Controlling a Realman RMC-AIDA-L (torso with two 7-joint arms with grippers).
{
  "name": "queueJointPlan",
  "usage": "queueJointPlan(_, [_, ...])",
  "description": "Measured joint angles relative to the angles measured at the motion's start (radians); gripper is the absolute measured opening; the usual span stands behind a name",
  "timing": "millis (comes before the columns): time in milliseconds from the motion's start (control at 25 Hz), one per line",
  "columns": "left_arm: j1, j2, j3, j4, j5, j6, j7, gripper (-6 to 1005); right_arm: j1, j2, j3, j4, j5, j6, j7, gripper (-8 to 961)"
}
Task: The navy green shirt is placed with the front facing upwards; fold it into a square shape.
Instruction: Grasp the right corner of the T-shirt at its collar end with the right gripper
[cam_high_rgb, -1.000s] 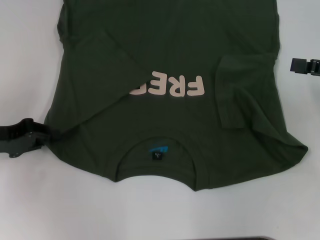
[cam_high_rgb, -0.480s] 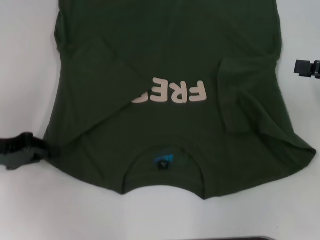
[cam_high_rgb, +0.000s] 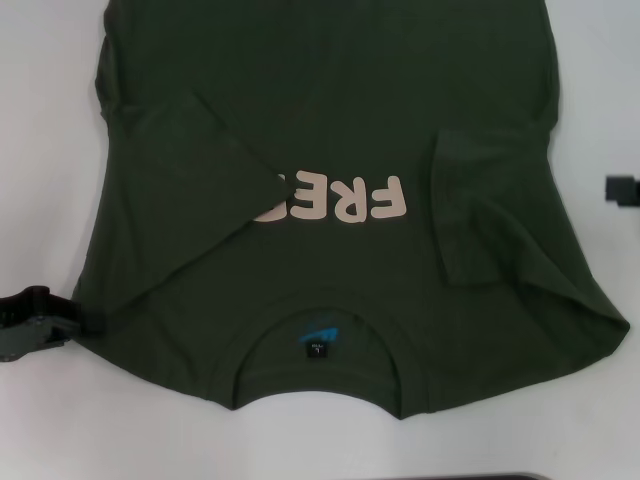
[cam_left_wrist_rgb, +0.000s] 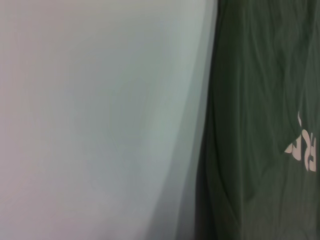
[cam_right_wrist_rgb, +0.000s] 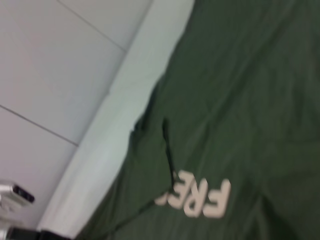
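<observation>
Dark olive-green shirt (cam_high_rgb: 330, 130) spread front-up on white table (cam_high_rgb: 60, 420), collar and blue neck label (cam_high_rgb: 317, 334) at near edge, pink lettering (cam_high_rgb: 335, 198) mid-chest. I see both sleeves folded inward over chest, left one covering end of lettering. My left gripper (cam_high_rgb: 35, 320) sits at shirt's left shoulder edge, touching cloth; fingers closed on it. My right gripper (cam_high_rgb: 622, 190) sits off shirt's right side, apart from cloth; finger state — cannot tell.

A plain lab-like workspace: a bare white table (cam_high_rgb: 60, 420) beside a pale tiled floor (cam_right_wrist_rgb: 60, 65).
</observation>
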Motion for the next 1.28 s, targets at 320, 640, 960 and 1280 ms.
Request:
queueJointPlan(320, [-0.005,-0.006,0.0,0.001,-0.005,0.0,0.0,57,-0.009,-0.043,0.009,-0.03,-0.216,-0.07,0.095,891])
queueJointPlan(640, [-0.015,-0.009,-0.001,0.002,-0.008,-0.003,0.0,57,-0.011,-0.035,0.01,-0.029,-0.286,-0.055,0.143,890])
queueJointPlan(960, [-0.017,-0.008,-0.001,0.002,-0.008,-0.007,0.0,57,0.001,-0.002,0.002,-0.018,-0.326,-0.029,0.178,879])
queueJointPlan(1280, [-0.017,-0.007,-0.003,0.002,-0.008,-0.013,0.0,56,0.008,0.014,0.0,-0.016,-0.335,-0.012,0.201,878])
